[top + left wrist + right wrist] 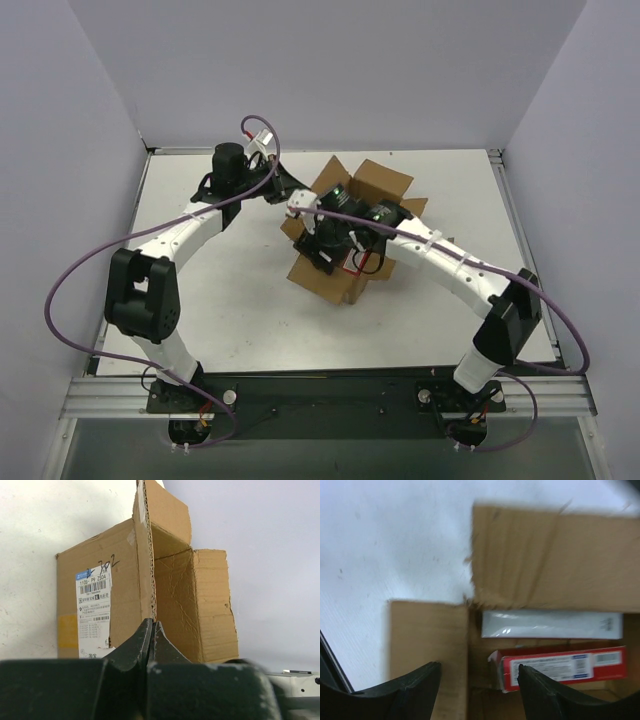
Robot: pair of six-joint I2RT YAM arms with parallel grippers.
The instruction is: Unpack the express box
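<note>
One red pack (562,666) lies in the express box (380,185), mid-tabletop (230,290) toward the far edge. Right gripper (479,667) open just above; pack's long axis runs finger-to-finger. Left gripper (152,623) closed at a flap (148,555) edge.

White table (230,300); red pack (560,667) just beside a pale flat pack (552,625), perhaps plastic-wrapped.

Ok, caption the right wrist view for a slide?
Open right gripper above the opened express box, red pack and white pack inside.

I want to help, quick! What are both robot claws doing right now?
Left gripper: shut, pinching an edge of the brown cardboard express box.
Right gripper: open, holding nothing.
</note>
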